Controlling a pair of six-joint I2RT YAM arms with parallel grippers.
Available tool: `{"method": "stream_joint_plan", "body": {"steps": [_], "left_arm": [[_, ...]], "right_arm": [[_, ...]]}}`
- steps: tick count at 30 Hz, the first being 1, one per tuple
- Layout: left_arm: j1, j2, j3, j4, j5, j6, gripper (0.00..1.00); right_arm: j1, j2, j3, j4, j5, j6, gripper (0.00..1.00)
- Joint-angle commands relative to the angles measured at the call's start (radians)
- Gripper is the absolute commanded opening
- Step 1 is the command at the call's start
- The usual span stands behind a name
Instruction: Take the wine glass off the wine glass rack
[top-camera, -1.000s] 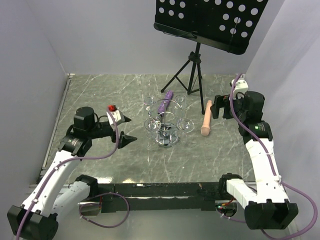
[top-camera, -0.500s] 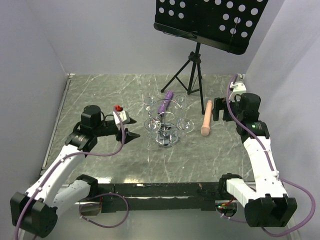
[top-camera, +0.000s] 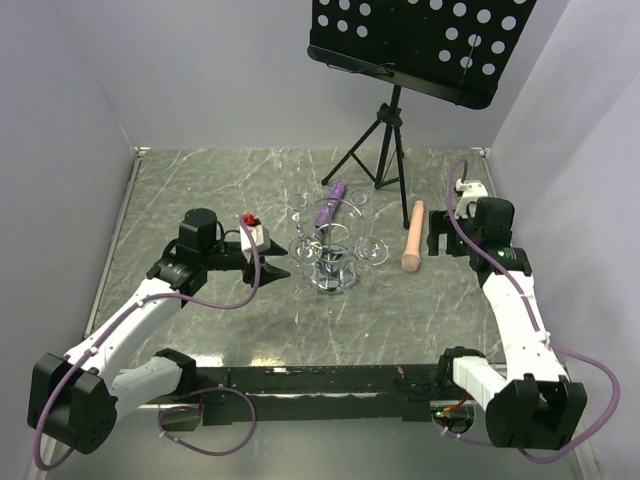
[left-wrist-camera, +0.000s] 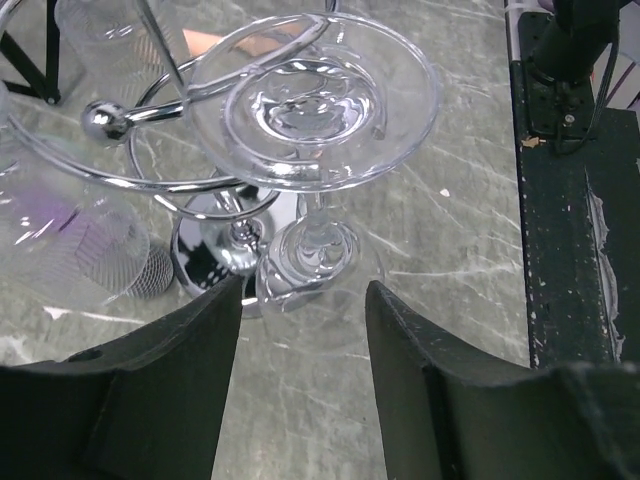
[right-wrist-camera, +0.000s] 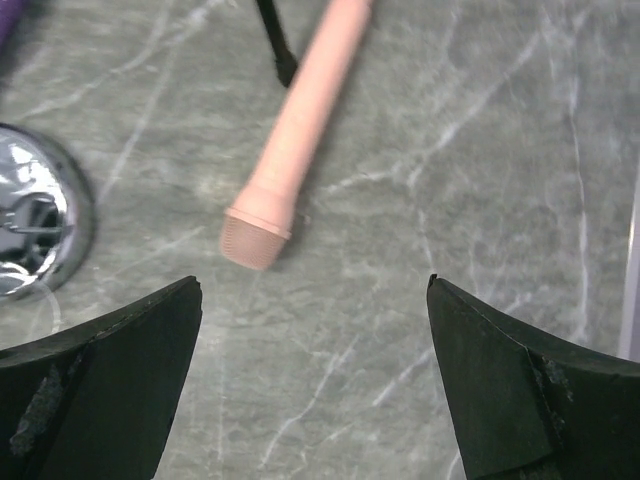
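The chrome wine glass rack (top-camera: 331, 262) stands mid-table with several clear wine glasses hanging upside down from its loops. In the left wrist view the nearest wine glass (left-wrist-camera: 312, 105) hangs from a wire loop (left-wrist-camera: 150, 175), foot up and bowl down, just ahead of the open fingers. My left gripper (top-camera: 275, 254) is open and empty, right beside the rack's left side; it also shows in the left wrist view (left-wrist-camera: 303, 300). My right gripper (top-camera: 435, 225) is open and empty, right of the rack, above bare table in the right wrist view (right-wrist-camera: 315, 290).
A pink microphone (top-camera: 412, 237) lies right of the rack, also in the right wrist view (right-wrist-camera: 295, 130). A purple microphone (top-camera: 328, 203) lies behind the rack. A black tripod music stand (top-camera: 385, 130) stands at the back. Grey walls close in both sides.
My left gripper has moved right, from well left of the rack to right beside it. My right gripper has come down and slightly toward the front, and turned.
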Motion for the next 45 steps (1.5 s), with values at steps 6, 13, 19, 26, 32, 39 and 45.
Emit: {"method": "stream_joint_plan", "body": {"steps": [6,13,19,26,32,39,45], "left_arm": [[-0.043,0.027,-0.051,0.249,0.062,-0.047,0.57],[-0.061,0.113,0.030,0.162,0.126,0.086,0.54],[-0.075,0.142,0.015,0.249,0.128,0.016,0.53],[-0.076,0.151,0.004,0.287,0.126,-0.021,0.51],[-0.079,0.154,-0.020,0.353,0.126,-0.081,0.49],[-0.102,0.156,-0.021,0.341,0.103,-0.027,0.46],[-0.104,0.176,-0.025,0.370,0.111,-0.066,0.36]], "right_arm": [[-0.075,0.042,0.064,-0.014,0.015,-0.021,1.00],[-0.082,0.045,0.110,-0.051,0.014,-0.038,1.00],[-0.087,0.031,0.110,-0.077,0.009,-0.029,1.00],[-0.099,0.013,0.103,-0.106,0.008,-0.032,1.00],[-0.105,0.030,0.121,-0.125,0.000,-0.032,1.00],[-0.107,0.048,0.133,-0.146,0.000,-0.033,1.00],[-0.107,0.047,0.132,-0.154,0.000,-0.036,1.00]]}}
